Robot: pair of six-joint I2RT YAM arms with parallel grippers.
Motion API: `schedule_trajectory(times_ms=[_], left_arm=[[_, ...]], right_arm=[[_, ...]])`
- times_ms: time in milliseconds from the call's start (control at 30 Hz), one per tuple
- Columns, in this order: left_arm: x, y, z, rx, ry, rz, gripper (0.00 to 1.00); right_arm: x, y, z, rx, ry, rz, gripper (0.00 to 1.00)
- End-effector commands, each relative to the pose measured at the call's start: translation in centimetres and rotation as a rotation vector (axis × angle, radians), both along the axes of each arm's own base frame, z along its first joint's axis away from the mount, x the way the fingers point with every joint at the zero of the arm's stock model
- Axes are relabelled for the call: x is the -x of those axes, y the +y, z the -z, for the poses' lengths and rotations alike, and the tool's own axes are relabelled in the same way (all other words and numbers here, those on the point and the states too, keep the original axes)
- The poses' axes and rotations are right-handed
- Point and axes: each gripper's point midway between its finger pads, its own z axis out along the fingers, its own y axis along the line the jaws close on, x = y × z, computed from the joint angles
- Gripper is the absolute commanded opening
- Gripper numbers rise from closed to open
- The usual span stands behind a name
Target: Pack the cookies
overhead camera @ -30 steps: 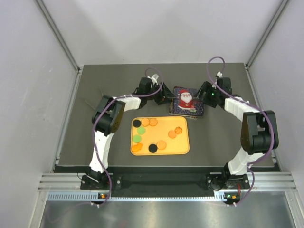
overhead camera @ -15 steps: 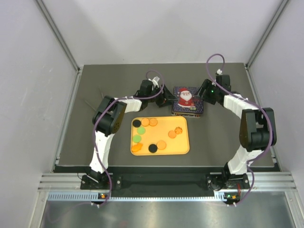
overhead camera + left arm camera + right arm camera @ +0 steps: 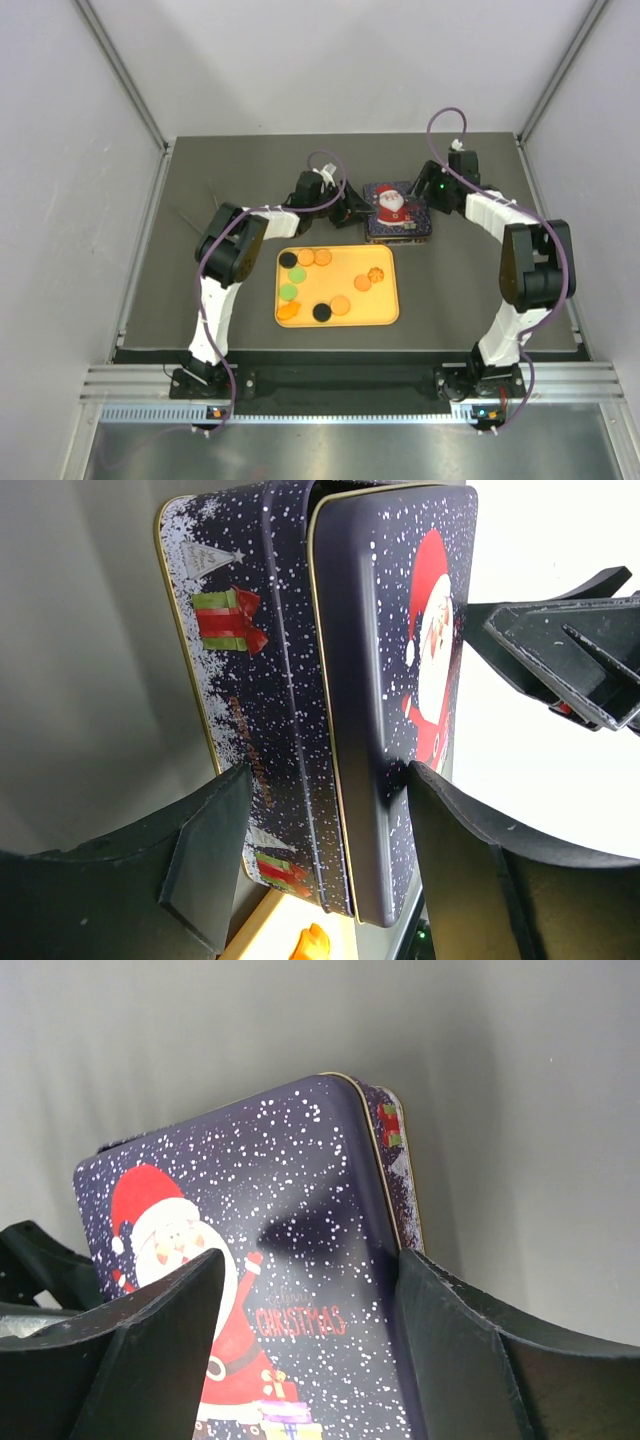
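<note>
Several cookies (image 3: 340, 304), orange, green and black, lie on the orange tray (image 3: 385, 315). Behind it sits a dark blue Santa tin (image 3: 397, 210) with its lid on. My left gripper (image 3: 355, 208) clamps the tin's left edge. In the left wrist view the gripper (image 3: 328, 770) has one finger on the lid and the other against the bottom rim. My right gripper (image 3: 430, 190) is at the tin's far right corner. In the right wrist view it (image 3: 310, 1255) stands open over the lid (image 3: 300, 1190), holding nothing.
Grey walls close in the dark table (image 3: 200, 180) at the left, right and back. An orange cookie (image 3: 313, 945) and the tray corner (image 3: 262, 932) show just under the tin in the left wrist view.
The right gripper has moved back along the tin's right side towards its far corner. The tin looked skewed and now sits squarer. The left gripper kept its hold.
</note>
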Motion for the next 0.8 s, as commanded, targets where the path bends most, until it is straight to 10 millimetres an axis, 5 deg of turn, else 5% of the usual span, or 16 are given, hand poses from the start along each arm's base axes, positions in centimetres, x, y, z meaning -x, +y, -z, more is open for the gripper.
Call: schedule_trajectory(times_ms=[0,767], left_arm=[[1.5,-1.9,-3.6,0.054,-0.081,0.055,0.68],[1.9,-2.2,-4.8,0.096,-0.097,0.059,0.69]], right_arm=[[0.0,2.3,-0.2,-0.007,0.013,-0.059,0.7],[0.4,2.6,0.8,0.036,0.036,-0.066,0.76]])
